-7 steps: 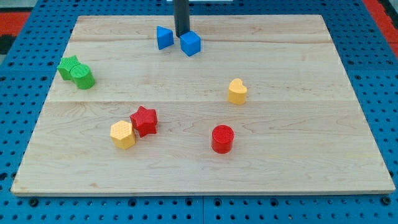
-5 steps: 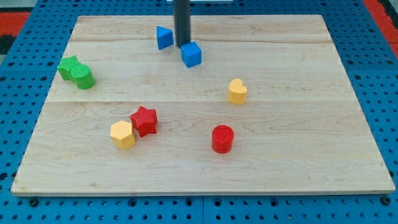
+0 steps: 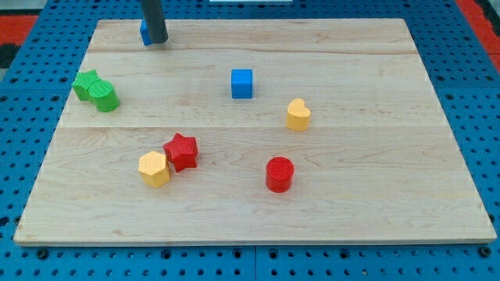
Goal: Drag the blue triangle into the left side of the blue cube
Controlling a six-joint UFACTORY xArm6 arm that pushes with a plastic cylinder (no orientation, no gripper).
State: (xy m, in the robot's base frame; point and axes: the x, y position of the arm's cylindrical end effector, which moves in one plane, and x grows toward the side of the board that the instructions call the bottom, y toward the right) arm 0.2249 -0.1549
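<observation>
The blue cube (image 3: 242, 83) sits alone on the wooden board (image 3: 351, 195), a little above the middle. The blue triangle (image 3: 144, 33) is at the view's top left, mostly hidden behind the dark rod; only a blue sliver shows at the rod's left. My tip (image 3: 157, 41) rests against the triangle's right side, far up and left of the cube.
Two green blocks (image 3: 95, 90) touch at the left edge. A yellow hexagon (image 3: 154, 168) touches a red star (image 3: 181, 151) at lower left. A yellow heart (image 3: 298, 114) lies right of the cube. A red cylinder (image 3: 279, 173) sits below it.
The rod has moved from between the two blue blocks to the top left. The blue triangle went left with it. The blue cube slid down and slightly right.
</observation>
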